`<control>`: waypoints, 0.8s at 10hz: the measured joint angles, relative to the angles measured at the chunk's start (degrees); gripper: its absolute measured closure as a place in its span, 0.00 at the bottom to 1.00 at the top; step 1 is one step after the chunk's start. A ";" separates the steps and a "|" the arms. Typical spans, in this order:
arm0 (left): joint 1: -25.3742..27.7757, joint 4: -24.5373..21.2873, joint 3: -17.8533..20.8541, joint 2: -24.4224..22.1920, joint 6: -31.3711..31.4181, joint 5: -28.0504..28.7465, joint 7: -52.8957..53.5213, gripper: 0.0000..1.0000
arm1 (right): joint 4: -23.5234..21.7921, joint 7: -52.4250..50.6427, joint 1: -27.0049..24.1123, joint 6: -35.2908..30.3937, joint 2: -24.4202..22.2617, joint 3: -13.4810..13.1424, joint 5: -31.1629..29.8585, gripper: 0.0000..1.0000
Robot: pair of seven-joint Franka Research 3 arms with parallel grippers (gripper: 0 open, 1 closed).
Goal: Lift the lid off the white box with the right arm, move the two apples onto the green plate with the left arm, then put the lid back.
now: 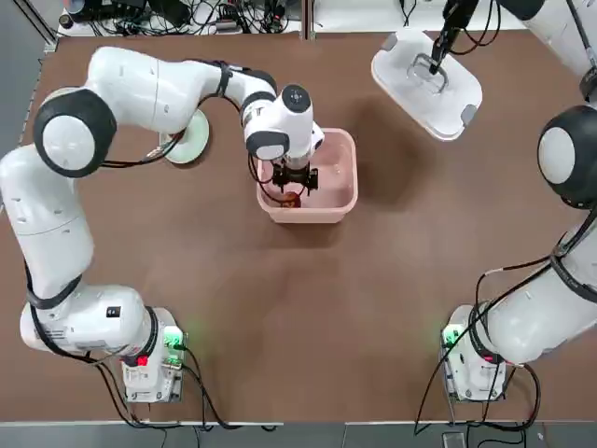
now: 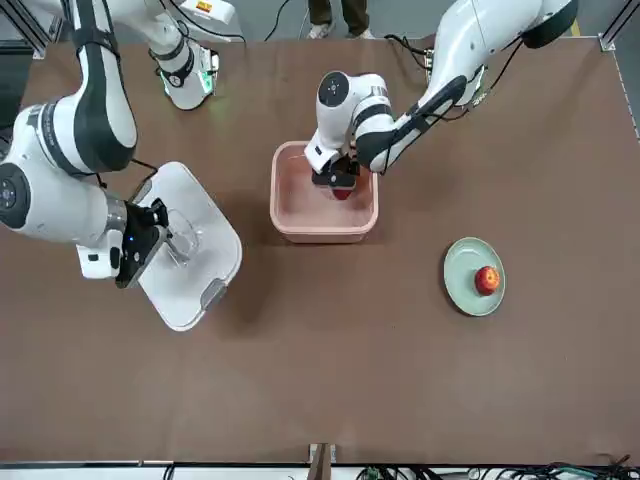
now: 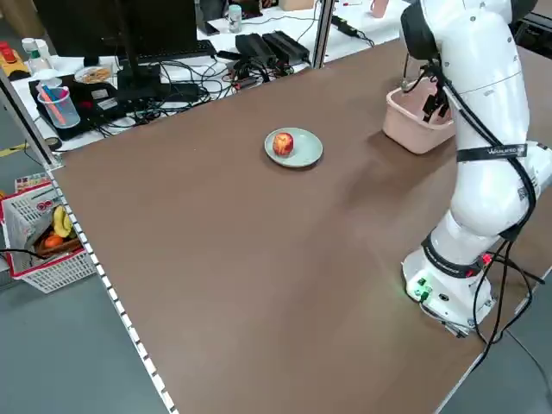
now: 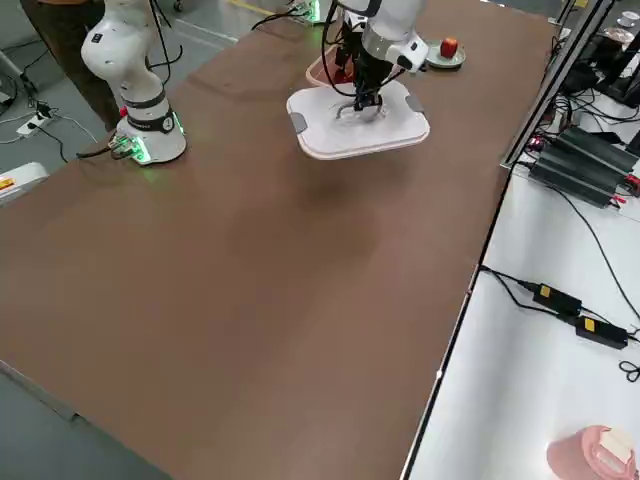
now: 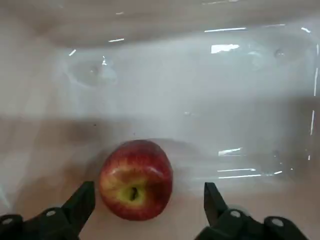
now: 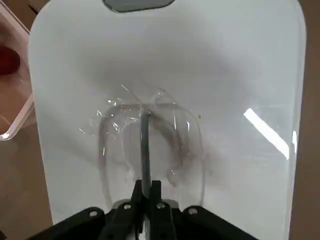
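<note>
While right gripper (image 6: 144, 192) clamps lid (image 1: 426, 82); no writing legible

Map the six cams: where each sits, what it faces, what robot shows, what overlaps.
Top: overhead; both arms, white box.
Front: across table; both arms, green plate.
Left side: raised; left arm, plate.
Right side: raised; right hand holding lid.
Left wrist: inside box; open left hand around apple.
Right wrist: shut fingers on lid handle.
Shared: front and left side show the plated apple.
</note>
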 joint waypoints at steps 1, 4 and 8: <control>-0.14 -0.39 0.49 0.02 0.39 0.13 0.00 0.03 | 0.06 -0.64 -0.12 0.07 0.00 0.00 -0.94 0.93; 0.63 -2.14 0.70 0.02 0.44 0.41 0.00 0.02 | 0.11 -1.76 -0.47 0.36 -0.01 0.00 -2.69 0.93; 0.79 -4.56 1.38 0.01 2.75 2.28 -0.52 0.05 | 0.16 -2.03 -0.53 0.38 -0.01 0.00 -2.71 0.93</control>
